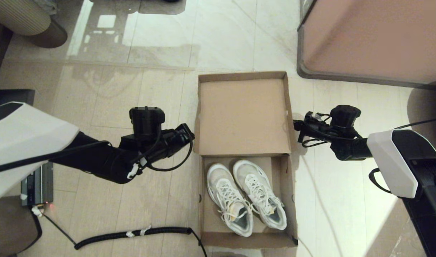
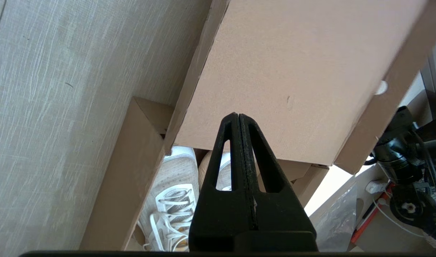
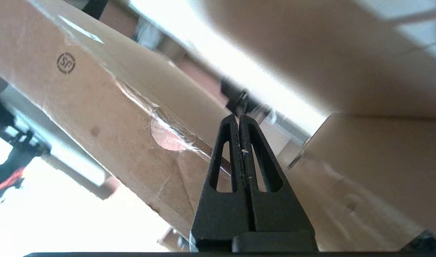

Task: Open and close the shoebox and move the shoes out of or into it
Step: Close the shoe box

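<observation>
The shoebox (image 1: 246,200) is sitting open on the floor at 6 o'clock, its lid (image 1: 243,116) raised, the white sneakers (image 1: 245,197) lying inside. The left gripper (image 1: 190,135) at 9 and the right gripper (image 1: 297,125) at 3 are flanking the lid, fingers pressed together, empty.

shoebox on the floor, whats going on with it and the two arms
The shoebox sits open on the floor, lid raised, with both shoes inside. The left gripper is by the lid's left edge and the right gripper by its right edge, each with jaws shut and holding nothing.
</observation>
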